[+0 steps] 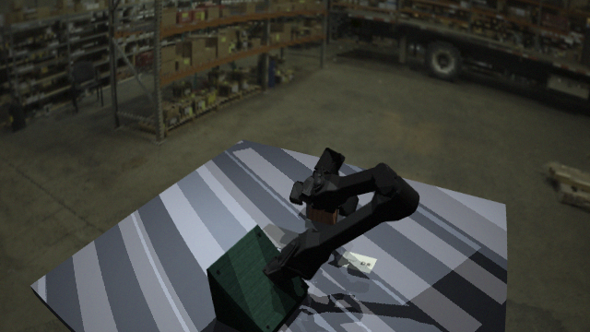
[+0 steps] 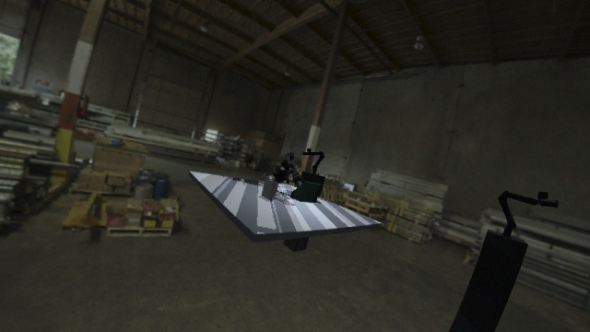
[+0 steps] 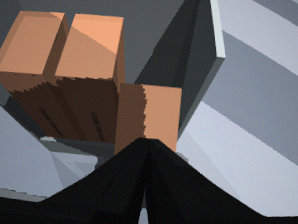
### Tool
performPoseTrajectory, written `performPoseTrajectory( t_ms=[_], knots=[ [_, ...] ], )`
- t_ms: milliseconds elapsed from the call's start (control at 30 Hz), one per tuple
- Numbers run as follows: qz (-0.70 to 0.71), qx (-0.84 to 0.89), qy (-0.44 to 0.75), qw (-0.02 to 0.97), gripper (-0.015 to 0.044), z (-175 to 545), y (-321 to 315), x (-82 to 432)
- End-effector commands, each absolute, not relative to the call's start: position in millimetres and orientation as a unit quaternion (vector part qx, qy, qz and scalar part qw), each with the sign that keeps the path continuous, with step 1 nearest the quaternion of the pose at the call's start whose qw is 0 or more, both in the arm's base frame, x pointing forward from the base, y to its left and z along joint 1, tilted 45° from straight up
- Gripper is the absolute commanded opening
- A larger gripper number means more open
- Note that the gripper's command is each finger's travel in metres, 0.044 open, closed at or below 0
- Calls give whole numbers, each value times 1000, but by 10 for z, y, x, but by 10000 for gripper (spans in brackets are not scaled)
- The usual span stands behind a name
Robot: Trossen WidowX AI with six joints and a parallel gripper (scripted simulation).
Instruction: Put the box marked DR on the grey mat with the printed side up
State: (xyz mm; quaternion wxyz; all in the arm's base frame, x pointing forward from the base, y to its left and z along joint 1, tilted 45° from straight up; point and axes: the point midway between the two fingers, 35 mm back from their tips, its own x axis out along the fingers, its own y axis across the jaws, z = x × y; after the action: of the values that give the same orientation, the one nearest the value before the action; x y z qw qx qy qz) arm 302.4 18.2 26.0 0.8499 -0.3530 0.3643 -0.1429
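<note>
Operator: What do the fingers hold?
Inspector: Nothing; your gripper is closed, its tips overlapping the nearest box in the wrist view. Contact cannot be determined.
Operator: And the DR box?
Inspector: Among your three orange boxes, upright in the bin; you cannot tell which. Dark print on two is illegible.
</note>
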Motion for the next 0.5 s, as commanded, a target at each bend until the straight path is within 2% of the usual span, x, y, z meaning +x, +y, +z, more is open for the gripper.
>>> performPoseTrajectory(
  t_ms=[0, 467],
  knots=[
    [-146, -352, 364, 850, 0, 322, 231, 3025],
    [-144, -353, 367, 848, 0, 313, 230, 2843]
  ],
)
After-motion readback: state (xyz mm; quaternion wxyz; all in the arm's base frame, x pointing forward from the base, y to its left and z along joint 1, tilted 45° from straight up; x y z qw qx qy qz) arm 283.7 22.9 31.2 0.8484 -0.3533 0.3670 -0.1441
